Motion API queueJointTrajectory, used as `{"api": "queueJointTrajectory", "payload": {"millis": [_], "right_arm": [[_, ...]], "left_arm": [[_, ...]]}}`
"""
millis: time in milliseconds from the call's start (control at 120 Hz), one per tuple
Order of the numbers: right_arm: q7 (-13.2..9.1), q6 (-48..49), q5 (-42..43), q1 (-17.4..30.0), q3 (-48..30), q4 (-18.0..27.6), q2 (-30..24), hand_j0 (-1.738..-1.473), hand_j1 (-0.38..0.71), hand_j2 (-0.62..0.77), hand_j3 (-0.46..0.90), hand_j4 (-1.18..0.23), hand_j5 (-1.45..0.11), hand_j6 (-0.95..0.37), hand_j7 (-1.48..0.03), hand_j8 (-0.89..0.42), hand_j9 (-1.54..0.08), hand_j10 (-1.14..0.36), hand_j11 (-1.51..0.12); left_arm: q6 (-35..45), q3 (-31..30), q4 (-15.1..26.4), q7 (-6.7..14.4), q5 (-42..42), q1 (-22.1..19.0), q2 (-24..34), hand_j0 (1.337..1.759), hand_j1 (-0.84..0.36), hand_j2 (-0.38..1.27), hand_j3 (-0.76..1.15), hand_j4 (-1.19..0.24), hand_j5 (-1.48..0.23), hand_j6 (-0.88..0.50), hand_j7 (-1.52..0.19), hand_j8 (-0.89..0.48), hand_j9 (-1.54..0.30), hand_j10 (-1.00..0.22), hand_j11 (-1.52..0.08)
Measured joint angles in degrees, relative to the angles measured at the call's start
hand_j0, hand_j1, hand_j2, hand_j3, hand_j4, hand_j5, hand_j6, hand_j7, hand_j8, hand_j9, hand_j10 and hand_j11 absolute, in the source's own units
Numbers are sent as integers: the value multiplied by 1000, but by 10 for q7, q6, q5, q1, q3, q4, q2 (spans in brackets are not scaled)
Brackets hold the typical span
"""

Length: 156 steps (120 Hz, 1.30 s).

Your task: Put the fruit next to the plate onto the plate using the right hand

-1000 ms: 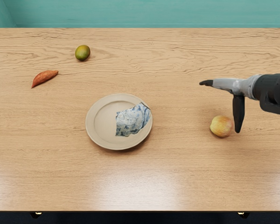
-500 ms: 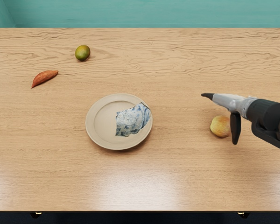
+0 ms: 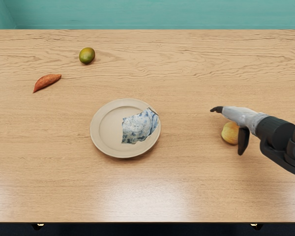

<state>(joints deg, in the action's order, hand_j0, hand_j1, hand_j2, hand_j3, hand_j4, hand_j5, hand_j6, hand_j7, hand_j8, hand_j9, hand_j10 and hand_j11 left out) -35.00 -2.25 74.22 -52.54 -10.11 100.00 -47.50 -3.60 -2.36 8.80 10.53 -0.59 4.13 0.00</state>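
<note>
Wooden table [image 3: 152,191]: right hand [image 3: 240,119] poised over the apple [image 3: 229,133], splayed wide, holding nothing.

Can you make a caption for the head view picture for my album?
Open right hand hovers at the apple, not yet on the plate.

My right robot hand [image 3: 242,119] reaches in from the tabletop's [image 3: 196,59] right edge. Its fingers stretch over the apple [image 3: 229,133], thumb hanging beside it, nothing grasped. The plate [image 3: 104,129] sits mid-tabletop, well apart, carrying a blue-white scrap [image 3: 137,125]. A mango [image 3: 87,55] and a sweet potato [image 3: 46,82] lie near the far left corner.
</note>
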Motion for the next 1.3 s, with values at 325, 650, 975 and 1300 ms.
{"api": "queueJointTrajectory", "payload": {"millis": [325, 650, 975, 1300], "right_arm": [[0, -30, 16, 16, 1, -1, 2, -1658, -116, -36, 0, -202, -256, -205, -255, -203, -256, -201, -255], [0, -49, 25, 31, 1, -1, 3, -1658, -53, -46, 0, -255, -324, -257, -323, -256, -324, -254, -324], [0, -68, 25, 45, -1, -2, 2, -1658, 4, -55, 0, -302, -387, -305, -385, -303, -386, -301, -386], [0, -70, 25, 49, -3, -3, -2, -1658, 77, -67, 0, -363, -466, -365, -465, -363, -465, -362, -465]], "left_arm": [[0, 0, 0, 0, 0, 0, 0, 1658, 339, 2, 0, -9, -11, -9, -11, -9, -11, -9, -11], [0, 0, 0, 0, 0, 0, 0, 1658, 339, 2, 0, -9, -11, -9, -11, -9, -11, -9, -11], [0, 0, 0, 0, 0, 0, 0, 1658, 339, 2, 0, -9, -11, -9, -11, -9, -11, -9, -11], [0, 0, 0, 0, 0, 0, 0, 1658, 339, 2, 0, -9, -11, -9, -11, -9, -11, -9, -11]]}}
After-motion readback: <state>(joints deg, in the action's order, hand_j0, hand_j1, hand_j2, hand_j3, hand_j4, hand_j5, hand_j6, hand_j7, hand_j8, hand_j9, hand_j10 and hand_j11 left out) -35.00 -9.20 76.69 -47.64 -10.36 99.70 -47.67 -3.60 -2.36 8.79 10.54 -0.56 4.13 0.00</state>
